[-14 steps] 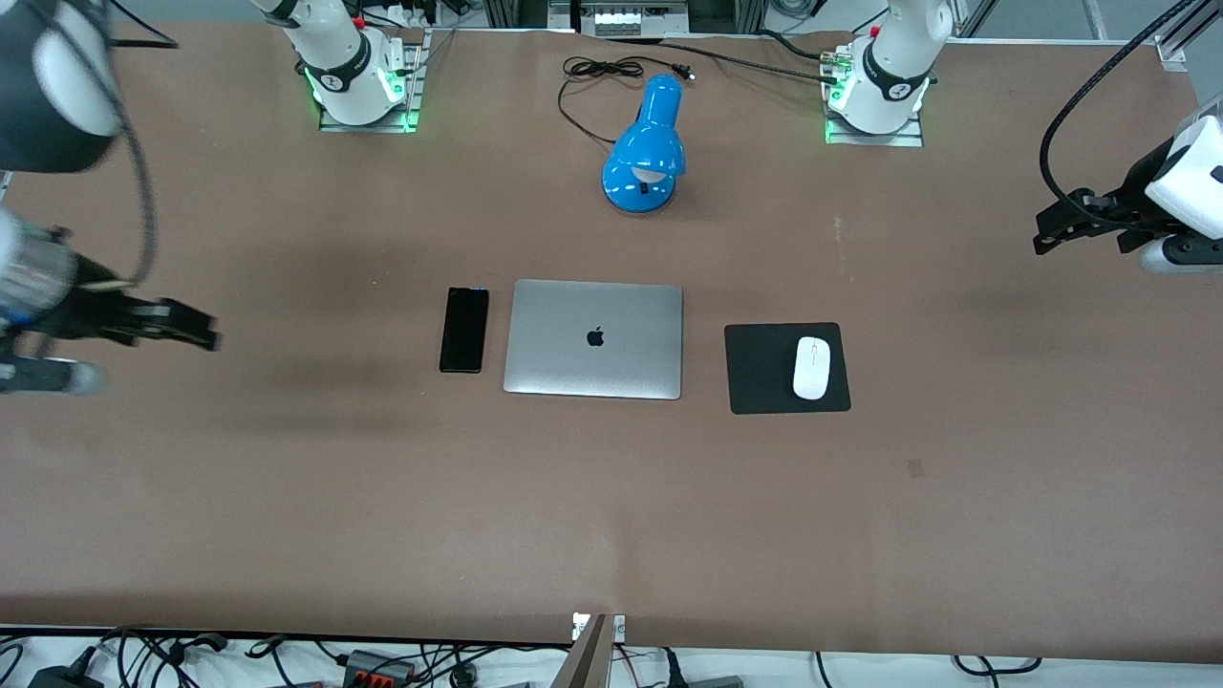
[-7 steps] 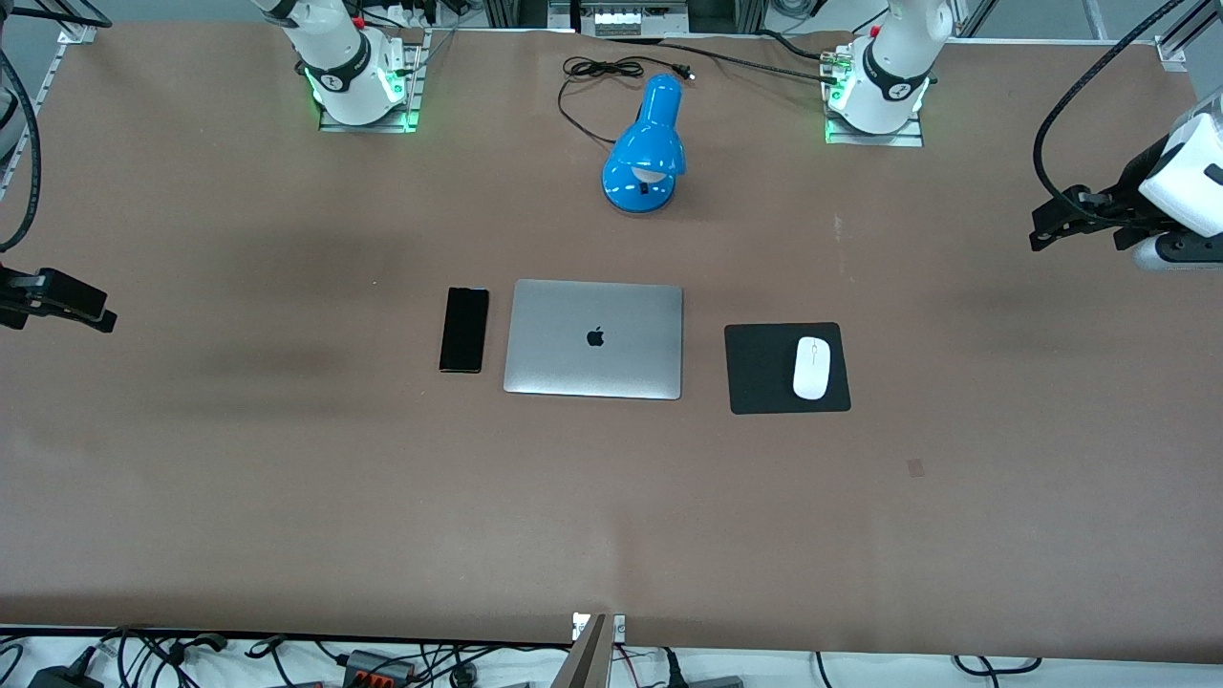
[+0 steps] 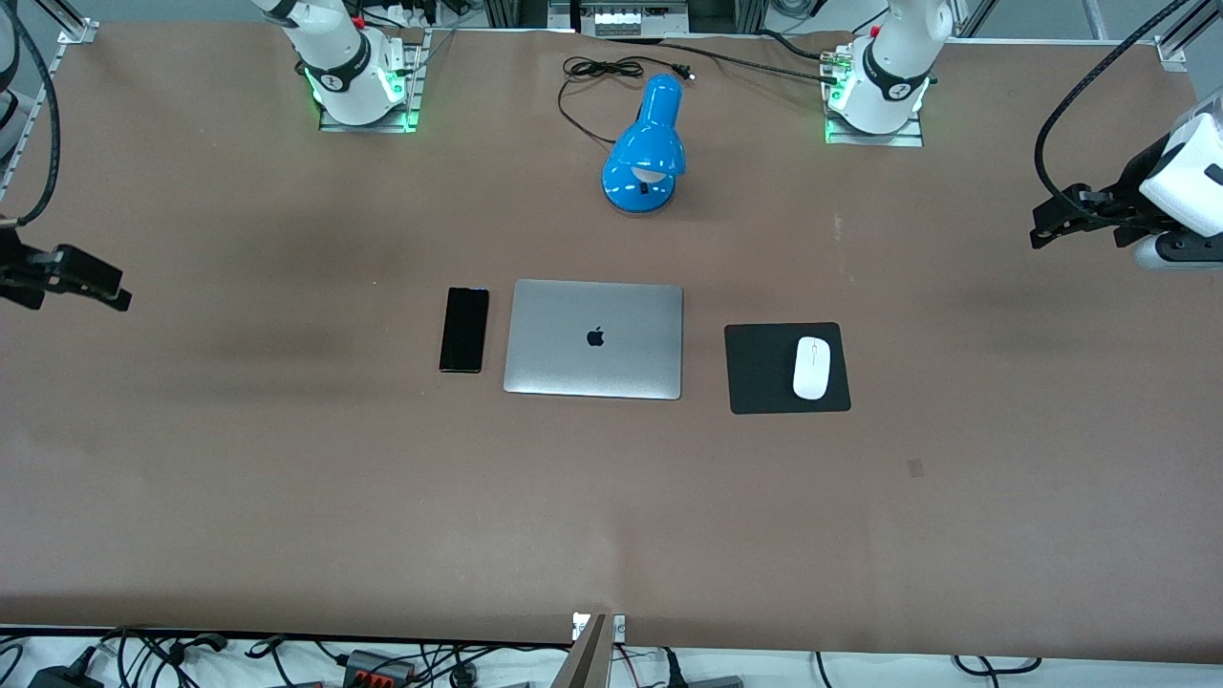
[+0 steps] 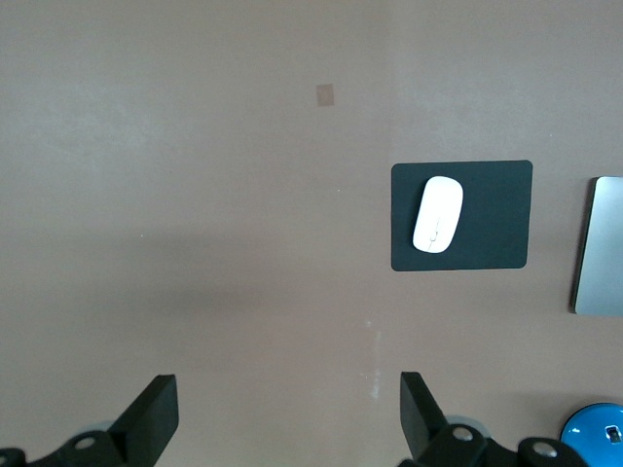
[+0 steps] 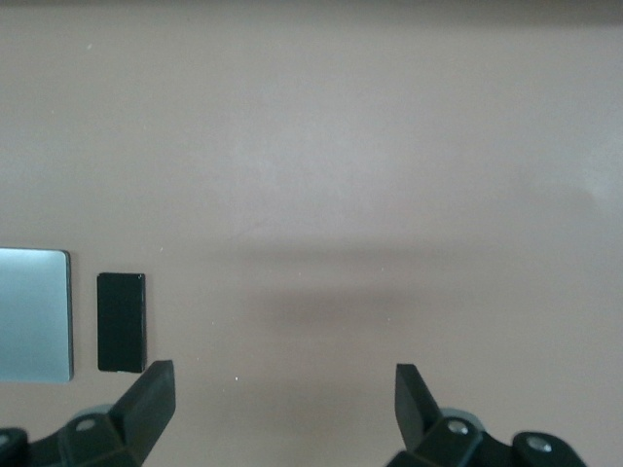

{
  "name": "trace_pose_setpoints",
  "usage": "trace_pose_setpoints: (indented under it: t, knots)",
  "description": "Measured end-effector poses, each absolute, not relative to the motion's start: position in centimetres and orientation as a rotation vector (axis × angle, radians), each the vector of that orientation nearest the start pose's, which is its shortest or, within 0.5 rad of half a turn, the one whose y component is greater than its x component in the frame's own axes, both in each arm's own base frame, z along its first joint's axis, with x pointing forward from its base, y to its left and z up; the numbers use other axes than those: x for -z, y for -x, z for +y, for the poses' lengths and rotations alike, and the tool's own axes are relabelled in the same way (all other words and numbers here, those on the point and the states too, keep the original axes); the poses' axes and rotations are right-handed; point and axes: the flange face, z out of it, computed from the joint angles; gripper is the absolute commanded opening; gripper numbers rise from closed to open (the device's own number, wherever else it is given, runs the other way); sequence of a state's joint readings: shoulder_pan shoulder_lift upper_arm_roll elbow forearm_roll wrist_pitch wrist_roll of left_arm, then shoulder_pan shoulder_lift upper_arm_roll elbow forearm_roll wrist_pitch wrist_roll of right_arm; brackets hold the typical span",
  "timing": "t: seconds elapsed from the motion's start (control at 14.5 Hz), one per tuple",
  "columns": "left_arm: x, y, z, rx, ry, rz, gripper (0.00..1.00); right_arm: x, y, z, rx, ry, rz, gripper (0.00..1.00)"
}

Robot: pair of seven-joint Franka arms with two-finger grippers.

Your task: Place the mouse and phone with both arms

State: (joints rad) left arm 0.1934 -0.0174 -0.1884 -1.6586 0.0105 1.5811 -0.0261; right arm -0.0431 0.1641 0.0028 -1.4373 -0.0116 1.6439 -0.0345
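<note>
The white mouse [image 3: 811,368] lies on a black mouse pad [image 3: 760,373] beside the silver laptop [image 3: 593,339], toward the left arm's end. It also shows in the left wrist view [image 4: 438,214]. The black phone [image 3: 463,329] lies on the table at the laptop's other edge, toward the right arm's end, and shows in the right wrist view [image 5: 121,321]. My left gripper [image 3: 1049,229] is open and empty, up over the table's left arm end. My right gripper [image 3: 105,287] is open and empty, up over the table's right arm end.
A blue desk lamp [image 3: 647,148] lies on the table between the arm bases, its black cord [image 3: 597,72] coiled nearer the bases. The brown table [image 3: 611,516] stretches wide around the laptop. Cables run along the table's front edge [image 3: 287,659].
My right gripper has pulled back from over the table toward its end and risen a little. My left gripper has barely moved. Phone and mouse lie still.
</note>
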Motion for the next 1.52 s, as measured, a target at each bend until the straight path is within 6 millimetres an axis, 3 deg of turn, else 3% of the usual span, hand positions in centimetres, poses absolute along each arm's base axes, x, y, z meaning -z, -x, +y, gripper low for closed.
trace_pose_setpoints:
  t: [0.21, 0.41, 1.52]
  knots:
    - [-59.4, -54.7, 0.5, -0.096, 3.125, -0.053, 1.00, -58.7, -58.5, -2.5, 0.027, 3.154, 0.006, 1.00]
    - [-59.4, -54.7, 0.5, -0.096, 3.125, -0.053, 1.00, -58.8, -57.1, -2.4, 0.009, 3.154, 0.003, 1.00]
    - [-59.5, -54.6, -0.1, -0.095, 3.125, -0.038, 1.00, -60.4, -56.1, -2.4, 0.031, 3.154, -0.006, 1.00]
